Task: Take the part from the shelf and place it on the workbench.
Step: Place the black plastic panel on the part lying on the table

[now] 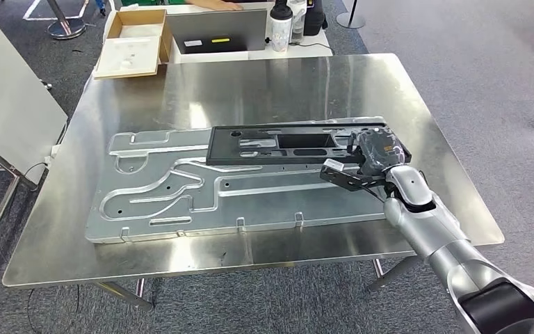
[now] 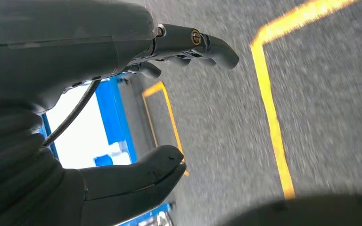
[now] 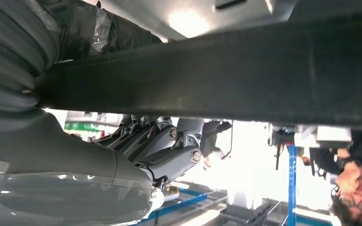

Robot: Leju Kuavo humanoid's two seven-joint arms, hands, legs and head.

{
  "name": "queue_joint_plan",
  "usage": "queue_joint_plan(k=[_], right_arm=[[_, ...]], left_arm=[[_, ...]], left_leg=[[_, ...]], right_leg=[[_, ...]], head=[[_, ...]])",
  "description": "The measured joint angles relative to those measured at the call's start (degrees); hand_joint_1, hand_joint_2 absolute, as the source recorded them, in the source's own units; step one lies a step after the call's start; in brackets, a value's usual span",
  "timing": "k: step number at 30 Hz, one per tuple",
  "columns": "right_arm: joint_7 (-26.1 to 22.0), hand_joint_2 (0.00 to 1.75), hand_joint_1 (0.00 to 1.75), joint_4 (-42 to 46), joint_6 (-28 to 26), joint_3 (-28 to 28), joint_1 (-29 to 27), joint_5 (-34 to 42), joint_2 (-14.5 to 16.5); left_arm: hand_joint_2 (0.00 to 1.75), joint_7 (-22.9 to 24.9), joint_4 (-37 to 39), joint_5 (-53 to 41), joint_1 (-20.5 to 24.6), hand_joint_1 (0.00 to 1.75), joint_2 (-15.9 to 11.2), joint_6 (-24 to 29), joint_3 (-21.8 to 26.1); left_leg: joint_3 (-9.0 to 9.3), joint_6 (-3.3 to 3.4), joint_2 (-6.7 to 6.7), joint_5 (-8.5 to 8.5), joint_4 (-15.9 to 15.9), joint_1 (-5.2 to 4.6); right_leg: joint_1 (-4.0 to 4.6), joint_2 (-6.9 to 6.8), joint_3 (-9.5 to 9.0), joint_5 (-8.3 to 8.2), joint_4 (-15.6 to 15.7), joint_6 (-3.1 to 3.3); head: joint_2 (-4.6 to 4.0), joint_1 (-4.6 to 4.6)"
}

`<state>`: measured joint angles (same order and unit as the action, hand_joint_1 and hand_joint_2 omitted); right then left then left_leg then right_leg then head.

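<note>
The part (image 1: 278, 145) is a long black frame with cut-outs. It lies across a large silver stamped panel (image 1: 181, 202) on the steel workbench (image 1: 250, 83). My right hand (image 1: 375, 149) grips the part's right end, thumb underneath. In the right wrist view the part (image 3: 226, 75) runs across as a dark bar, and the fingers (image 3: 165, 146) of the right hand (image 3: 99, 155) curl around its other face. My left hand (image 2: 75, 56) hangs over the grey floor, holding nothing, with its thumb (image 2: 136, 172) and fingers (image 2: 193, 42) apart.
Beyond the workbench stand a cardboard box (image 1: 133, 42), a grey laptop (image 1: 215, 31) and a bottle (image 1: 281, 24). A white board (image 1: 7, 90) leans at the left. Yellow lines (image 2: 268, 94) mark the floor. A person (image 3: 353, 183) stands in the background.
</note>
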<state>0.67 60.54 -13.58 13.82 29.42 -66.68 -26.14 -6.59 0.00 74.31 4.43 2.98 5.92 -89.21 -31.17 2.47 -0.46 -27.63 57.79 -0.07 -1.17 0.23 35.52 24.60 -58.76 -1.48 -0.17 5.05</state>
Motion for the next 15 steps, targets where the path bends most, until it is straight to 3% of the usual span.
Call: queue_joint_plan(k=[1,5,9,13,15], right_arm=[[0.0,1.75,1.75,-0.6,-0.1,0.1,0.0,0.0,0.3],[0.0,0.0,0.0,-2.4,-0.4,0.3,0.0,-0.2,1.6],[-0.2,0.0,0.0,-3.6,-0.4,0.5,-0.1,-0.2,2.7],[-0.8,0.0,0.0,-5.4,-0.6,1.7,-0.7,-0.7,4.7],[-0.9,0.0,0.0,-6.1,-0.9,2.2,-0.9,-0.9,5.6]], left_arm=[[1.75,-0.1,0.0,0.2,0.0,0.0,0.0,0.0,0.1],[1.75,-0.3,0.0,0.8,0.0,0.0,0.0,0.0,0.3],[1.75,-0.7,0.0,2.1,0.0,0.0,0.0,-0.4,1.1],[1.75,-0.8,0.0,3.1,-0.1,0.0,0.0,-1.4,1.7],[0.87,-0.9,0.0,3.2,-0.2,0.0,0.0,-1.7,2.0]], left_leg=[[0.14,-0.05,0.01,-0.02,-0.1,0.03],[0.36,-0.35,0.01,-0.07,-0.4,0.14],[0.5,-1.11,0.01,-0.17,-0.5,0.32],[0.66,-1.27,0.01,-0.2,-0.5,0.34],[0.73,-1.28,0.02,-0.21,-0.5,0.33]], right_leg=[[0.04,0.01,-0.06,0.09,0.0,0.14],[0.2,-0.06,-0.21,0.31,0.0,0.48],[0.39,-0.06,-0.36,0.41,0.0,0.63],[0.46,-0.02,-0.47,0.42,-0.1,0.64],[0.43,-0.02,-0.52,0.42,-0.1,0.64]], head=[[0.0,-0.01],[0.0,-0.01],[0.0,0.01],[0.0,-0.01],[0.0,-0.01]])
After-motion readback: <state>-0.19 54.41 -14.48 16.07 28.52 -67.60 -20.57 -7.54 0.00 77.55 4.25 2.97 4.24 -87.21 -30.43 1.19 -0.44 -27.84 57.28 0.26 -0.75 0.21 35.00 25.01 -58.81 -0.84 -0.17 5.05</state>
